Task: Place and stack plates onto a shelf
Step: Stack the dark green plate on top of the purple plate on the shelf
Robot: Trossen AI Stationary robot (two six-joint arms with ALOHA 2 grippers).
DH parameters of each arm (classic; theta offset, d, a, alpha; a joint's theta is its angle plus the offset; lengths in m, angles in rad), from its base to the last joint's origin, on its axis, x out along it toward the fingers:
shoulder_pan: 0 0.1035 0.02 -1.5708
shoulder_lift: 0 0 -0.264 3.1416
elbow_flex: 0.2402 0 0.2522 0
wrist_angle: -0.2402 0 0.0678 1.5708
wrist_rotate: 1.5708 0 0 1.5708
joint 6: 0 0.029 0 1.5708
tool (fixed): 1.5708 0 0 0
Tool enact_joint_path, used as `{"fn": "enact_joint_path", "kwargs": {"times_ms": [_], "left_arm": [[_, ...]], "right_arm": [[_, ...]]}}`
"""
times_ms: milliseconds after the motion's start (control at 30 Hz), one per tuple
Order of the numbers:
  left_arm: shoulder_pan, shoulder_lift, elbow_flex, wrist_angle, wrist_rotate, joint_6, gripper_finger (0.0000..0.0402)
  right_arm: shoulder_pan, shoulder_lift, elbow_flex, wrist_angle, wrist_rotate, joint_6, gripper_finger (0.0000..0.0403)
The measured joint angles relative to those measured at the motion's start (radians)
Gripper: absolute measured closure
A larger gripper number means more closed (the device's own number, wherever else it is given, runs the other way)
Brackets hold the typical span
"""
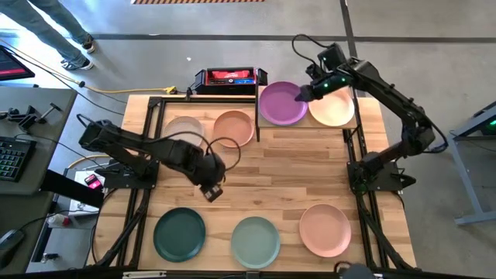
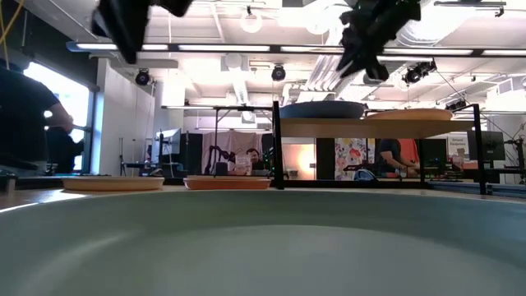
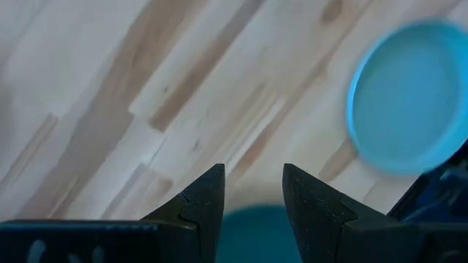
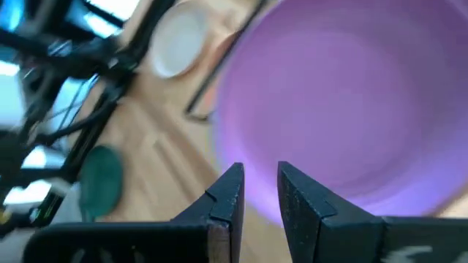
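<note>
The right hand hangs above the shelf at the far right of the bench, right at the edge of the purple plate where it meets the cream plate. Its fingers stand a little apart with nothing between them, and the purple plate lies below them. Both plates sit side by side on the shelf's wooden top, the purple one toward the middle of the bench, the cream one toward the right edge.

The left hand hovers over bare wood near the middle of the bench, its fingers spread and empty. In its wrist view a blue-looking plate lies on the wood just beyond.

On the far left of the bench, a pale pink plate and an orange-tan plate lie next to each other. Along the near edge lie three more, apart from one another: a dark green plate, a sage green plate and a salmon plate.

A red and black box sits just behind the bench's far edge.
</note>
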Motion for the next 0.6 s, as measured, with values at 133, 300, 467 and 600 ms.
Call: {"fn": "enact_joint_path", "kwargs": {"times_ms": [133, 300, 467, 600], "left_arm": [[-0.066, 0.0, 0.0, -0.021, -0.039, 0.079, 0.0273], [-0.137, 0.004, 0.0, -0.022, -0.058, 0.181, 0.0273], [-0.197, 0.007, -0.077, -0.001, -0.054, 0.245, 0.0273], [-0.251, 0.008, -0.18, 0.016, -0.045, 0.268, 0.0273]], "right_arm": [[0.072, -0.047, 0.0, -0.028, -0.023, -0.021, 0.0339], [0.181, -0.094, 0.0, -0.036, -0.023, -0.033, 0.0339], [0.296, -0.117, 0.0, -0.035, -0.016, -0.021, 0.0339], [0.381, -0.128, 0.0, -0.035, -0.014, -0.014, 0.0339]]}}
